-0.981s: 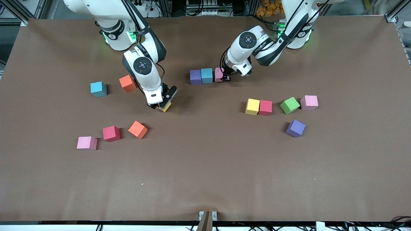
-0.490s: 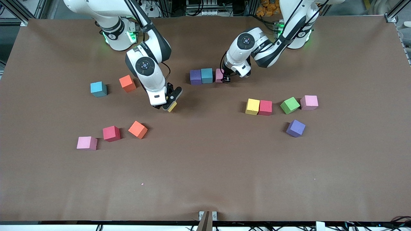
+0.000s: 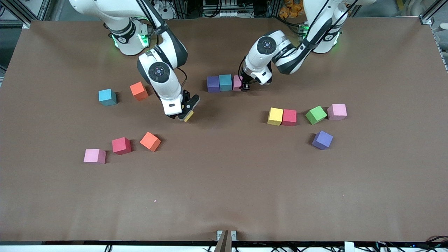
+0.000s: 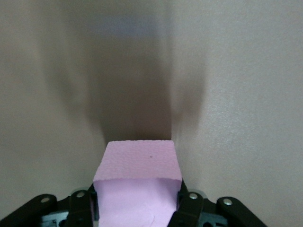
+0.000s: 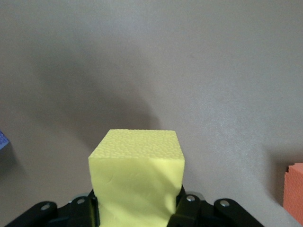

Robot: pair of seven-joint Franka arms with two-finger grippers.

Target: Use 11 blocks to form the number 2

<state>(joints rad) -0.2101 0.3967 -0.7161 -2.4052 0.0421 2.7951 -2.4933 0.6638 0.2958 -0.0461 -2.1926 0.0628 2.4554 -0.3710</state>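
My right gripper (image 3: pixel 186 112) is shut on a yellow block (image 3: pixel 188 116), holding it level just above bare table between an orange block (image 3: pixel 139 90) and a short row of blocks. That row is a purple block (image 3: pixel 212 84), a teal-blue block (image 3: pixel 225 82) and a pink block (image 3: pixel 237 83). My left gripper (image 3: pixel 244 84) is shut on the pink one at table height, against the teal-blue block. The pink block (image 4: pixel 139 161) fills the left gripper (image 4: pixel 137 202) in the left wrist view. In the right wrist view the yellow block (image 5: pixel 136 156) fills the right gripper (image 5: pixel 137 204).
Toward the right arm's end lie a blue block (image 3: pixel 107 97), a red (image 3: pixel 121 145), an orange (image 3: pixel 150 141) and a pink block (image 3: pixel 94 156). Toward the left arm's end lie yellow (image 3: pixel 275 116), red (image 3: pixel 289 117), green (image 3: pixel 315 114), pink (image 3: pixel 337 111) and purple (image 3: pixel 322 140) blocks.
My right gripper has risen with the yellow block and carried it a little toward the row. The left gripper has nudged the pink block slightly closer to the teal-blue one.
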